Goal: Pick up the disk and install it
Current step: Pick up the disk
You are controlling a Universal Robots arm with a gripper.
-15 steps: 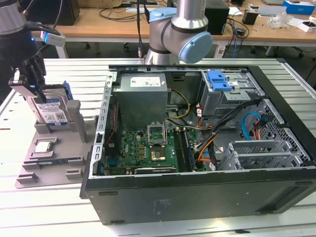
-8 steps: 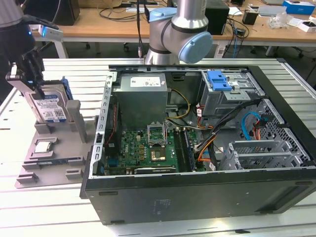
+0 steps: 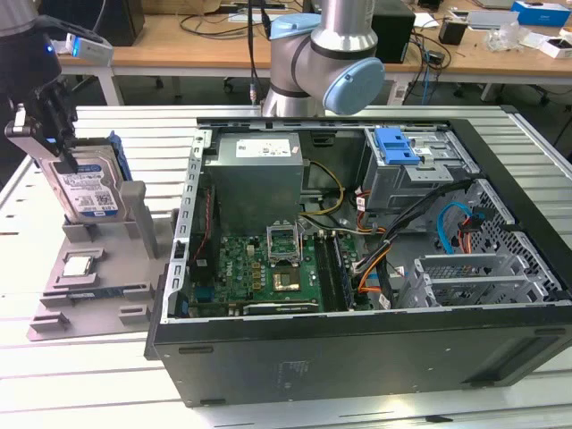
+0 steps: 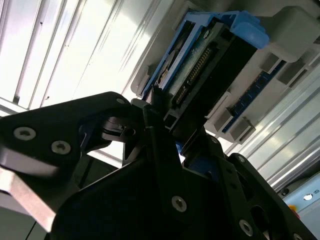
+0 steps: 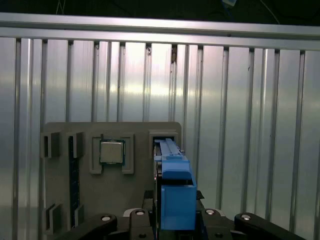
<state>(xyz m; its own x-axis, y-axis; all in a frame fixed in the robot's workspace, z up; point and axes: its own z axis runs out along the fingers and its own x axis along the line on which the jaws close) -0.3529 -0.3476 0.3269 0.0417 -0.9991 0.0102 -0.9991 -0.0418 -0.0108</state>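
The disk (image 3: 89, 186) stands on edge at the exterior view's left, silver with a white-and-blue label and blue rails. Its lower edge is at the slot of a grey holder (image 3: 107, 268). My gripper (image 3: 46, 125) comes down on the disk's upper end, a black finger on each side, and looks shut on it. In the first wrist view the blue rail of the disk (image 5: 172, 192) runs between the fingers of the gripper (image 5: 175, 222). In the second wrist view the disk's connector edge (image 4: 197, 70) sticks out past the gripper (image 4: 162, 117).
The grey holder (image 5: 135, 132) also carries a small square processor chip (image 3: 79, 265) (image 5: 112, 151). An open computer case (image 3: 357, 357) lies at the centre and right, with a grey cage and blue latch (image 3: 398, 146) at its back. The arm's base (image 3: 322, 54) stands behind it.
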